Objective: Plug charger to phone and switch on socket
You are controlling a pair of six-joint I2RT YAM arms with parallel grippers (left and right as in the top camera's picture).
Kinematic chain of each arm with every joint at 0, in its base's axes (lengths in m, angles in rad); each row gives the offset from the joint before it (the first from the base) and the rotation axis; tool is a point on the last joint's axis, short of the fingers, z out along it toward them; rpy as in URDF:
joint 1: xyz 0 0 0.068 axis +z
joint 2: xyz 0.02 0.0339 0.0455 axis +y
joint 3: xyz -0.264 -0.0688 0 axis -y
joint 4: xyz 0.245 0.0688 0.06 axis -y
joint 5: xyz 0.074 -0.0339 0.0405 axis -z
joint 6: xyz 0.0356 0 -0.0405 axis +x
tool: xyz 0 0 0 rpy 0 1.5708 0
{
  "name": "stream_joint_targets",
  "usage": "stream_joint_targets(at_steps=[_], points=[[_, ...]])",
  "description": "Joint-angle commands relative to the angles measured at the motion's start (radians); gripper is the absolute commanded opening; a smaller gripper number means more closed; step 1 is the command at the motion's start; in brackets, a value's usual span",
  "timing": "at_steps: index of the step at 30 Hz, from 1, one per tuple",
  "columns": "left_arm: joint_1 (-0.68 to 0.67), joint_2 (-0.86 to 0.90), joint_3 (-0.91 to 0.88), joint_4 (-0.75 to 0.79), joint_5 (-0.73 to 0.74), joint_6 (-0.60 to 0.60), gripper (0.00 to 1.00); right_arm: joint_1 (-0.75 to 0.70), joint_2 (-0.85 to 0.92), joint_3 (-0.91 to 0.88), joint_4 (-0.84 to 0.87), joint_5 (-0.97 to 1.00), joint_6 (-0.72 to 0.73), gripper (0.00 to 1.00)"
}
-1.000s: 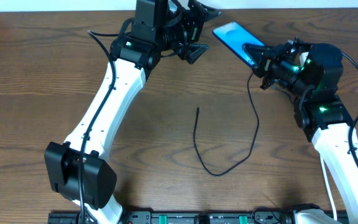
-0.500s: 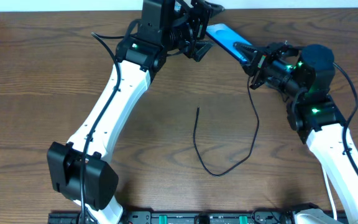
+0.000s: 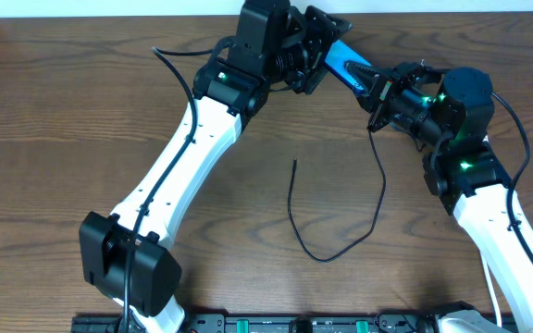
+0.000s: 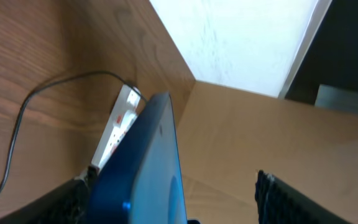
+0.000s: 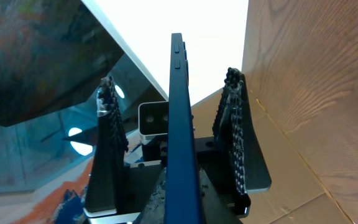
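Holding the phone (image 3: 348,65) pinched in our right gripper (image 3: 378,91), table's 1 o'clock | left gripper (image 3: 325,54) open astride it, not touching | risk: uneven closing may twist it loose

Blue phone (image 3: 348,63), black charger (image 3: 383,190); brown wood-grain table (image 3: 63,139)

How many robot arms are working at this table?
2. The left arm reaches from the near left edge to the phone at the far side of the table; the right arm extends along the right side to the same phone. None appears hidden.
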Motion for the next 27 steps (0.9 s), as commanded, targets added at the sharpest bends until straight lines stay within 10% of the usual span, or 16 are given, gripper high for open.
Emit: stream_joint_targets(at_steps=[1,27], points=[[0.001,-0.010,0.005,-0.002,-0.017,0.025,0.70,0.005,-0.007,0.022,0.014,0.005,0.004,0.01],[0.000,-0.010,0.005,-0.010,-0.005,-0.138,0.11,0.031,-0.007,0.022,0.062,0.005,0.013,0.01]])
